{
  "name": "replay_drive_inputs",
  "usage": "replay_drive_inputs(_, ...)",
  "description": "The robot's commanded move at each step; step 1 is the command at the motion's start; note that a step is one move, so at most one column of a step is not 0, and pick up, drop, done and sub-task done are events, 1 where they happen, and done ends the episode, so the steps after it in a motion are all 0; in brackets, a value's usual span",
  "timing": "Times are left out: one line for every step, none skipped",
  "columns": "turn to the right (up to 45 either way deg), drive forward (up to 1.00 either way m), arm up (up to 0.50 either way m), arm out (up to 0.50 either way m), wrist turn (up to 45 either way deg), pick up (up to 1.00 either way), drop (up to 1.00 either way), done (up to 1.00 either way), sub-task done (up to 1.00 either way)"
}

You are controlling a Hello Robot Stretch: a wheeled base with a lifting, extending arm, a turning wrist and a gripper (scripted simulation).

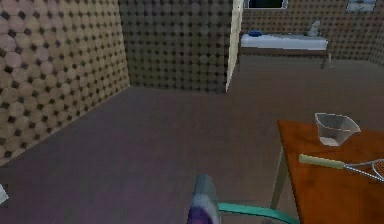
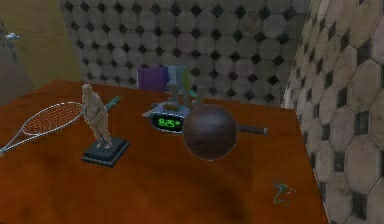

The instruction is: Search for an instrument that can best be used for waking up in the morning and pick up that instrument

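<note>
Nearest, on brown wooden tabletop (image 2: 150, 190), small greenish twisted item (image 2: 280, 190). Farther back, black digital alarm clock with green digits (image 2: 168, 122), between tan statuette on dark base (image 2: 95, 110) and big dark ball (image 2: 210, 130). Searching probably finished. Next: reach toward clock, avoiding both neighbours. Cannot tell gripper state.

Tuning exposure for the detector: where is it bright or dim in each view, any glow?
Forward view: near floor and middle wall dim, far room around the bed brighter, pale highlights on the glass bowl. Arm side view: table evenly lit, clock glows green at its digits, dark ball shows a faint sheen, no harsh glare.
</note>
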Motion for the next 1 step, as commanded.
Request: replay_drive_inputs(0.0,0.0,0.38,0.0,0.0,0.0,0.0,0.0,0.0)
